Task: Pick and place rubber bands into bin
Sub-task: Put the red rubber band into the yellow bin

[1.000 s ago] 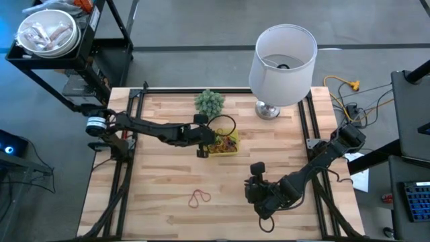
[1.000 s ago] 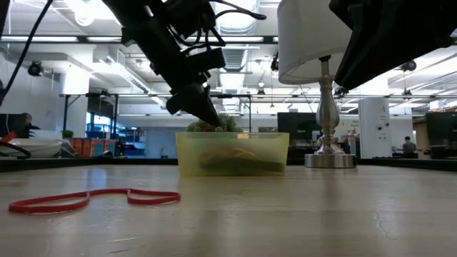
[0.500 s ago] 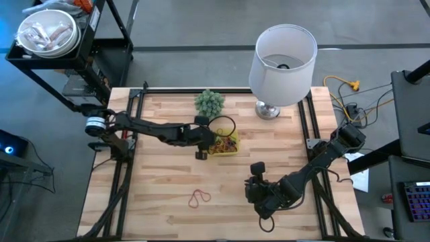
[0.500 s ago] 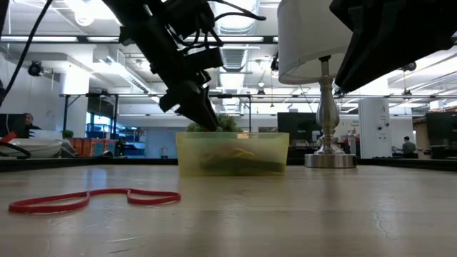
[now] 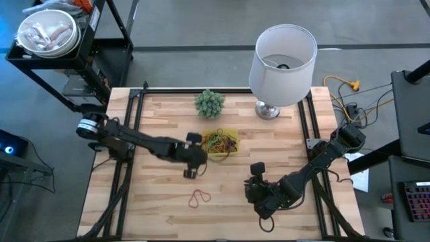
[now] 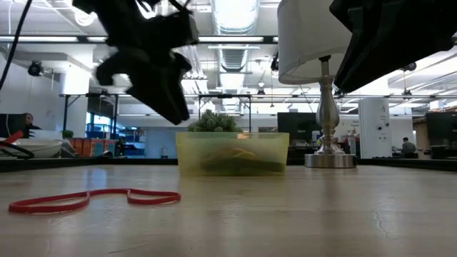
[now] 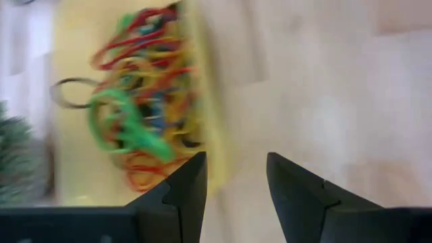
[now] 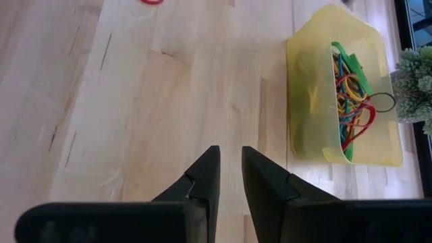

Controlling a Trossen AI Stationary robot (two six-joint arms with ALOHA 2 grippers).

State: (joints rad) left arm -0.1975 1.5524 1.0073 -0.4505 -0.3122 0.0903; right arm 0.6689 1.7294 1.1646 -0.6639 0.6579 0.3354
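Note:
The yellow bin [image 5: 235, 152] stands mid-table on its flat bottom, holding a tangle of coloured rubber bands [image 7: 142, 101]. One red rubber band [image 5: 199, 197] lies flat on the wood near the front edge. It also shows at the left of the low view [image 6: 93, 198]. My left gripper [image 5: 191, 172] hovers just left and near of the bin, open, with nothing between its fingers [image 7: 189, 189]. My right gripper [image 5: 250, 190] waits near the front right. Its fingers [image 8: 206, 182] stand a narrow gap apart over bare wood, and it holds nothing.
A small green plant [image 5: 209, 102] stands behind the bin, and a white-shaded lamp [image 5: 282, 60] is at the far right. A metal bowl [image 5: 47, 33] sits on a rack off the table's far left. Bare wood lies between the bin and the red band.
My left gripper stood with its fingertips over the bin and has opened there. It has then drawn back toward the table's near left, away from the bin. The red band on the table has not moved.

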